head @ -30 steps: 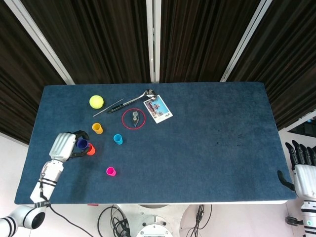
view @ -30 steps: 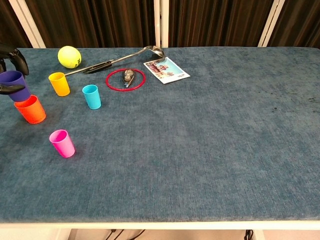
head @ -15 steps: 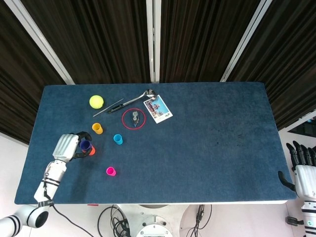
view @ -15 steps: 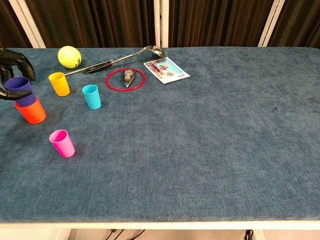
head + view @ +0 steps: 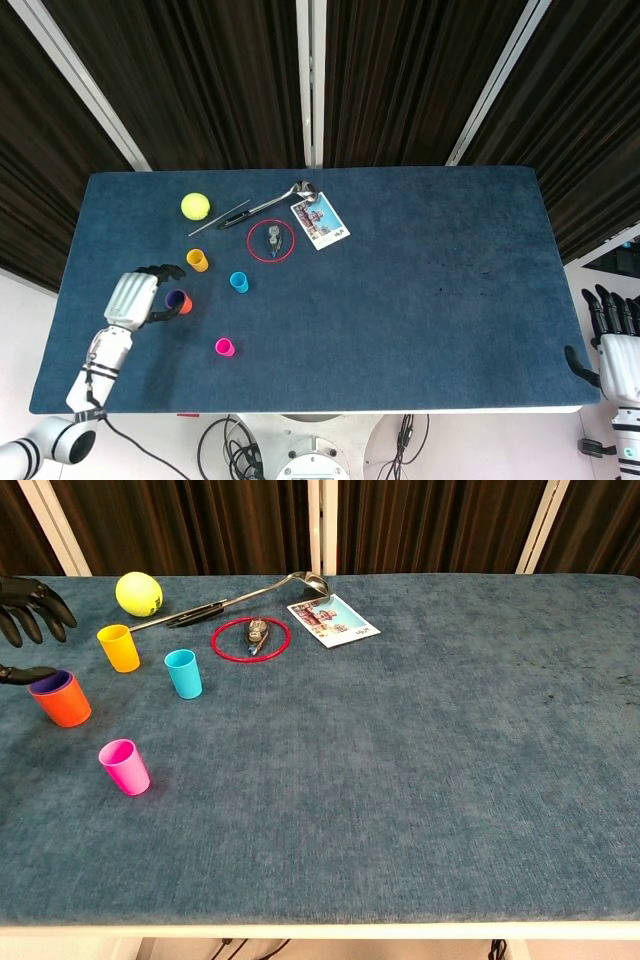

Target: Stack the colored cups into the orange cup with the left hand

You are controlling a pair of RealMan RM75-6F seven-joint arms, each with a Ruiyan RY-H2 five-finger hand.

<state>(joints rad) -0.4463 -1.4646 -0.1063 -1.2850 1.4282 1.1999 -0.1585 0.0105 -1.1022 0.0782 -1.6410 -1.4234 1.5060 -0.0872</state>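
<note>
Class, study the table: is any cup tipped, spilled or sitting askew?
Nothing stands out. The yellow cup, blue cup and pink cup stand upright, and the purple cup sits nested squarely in the orange cup.

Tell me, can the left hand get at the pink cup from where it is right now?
Probably yes. The left hand is open beside the orange cup, holding nothing, and the pink cup stands alone on bare table just nearer the robot, with only the stacked cups between them.
</note>
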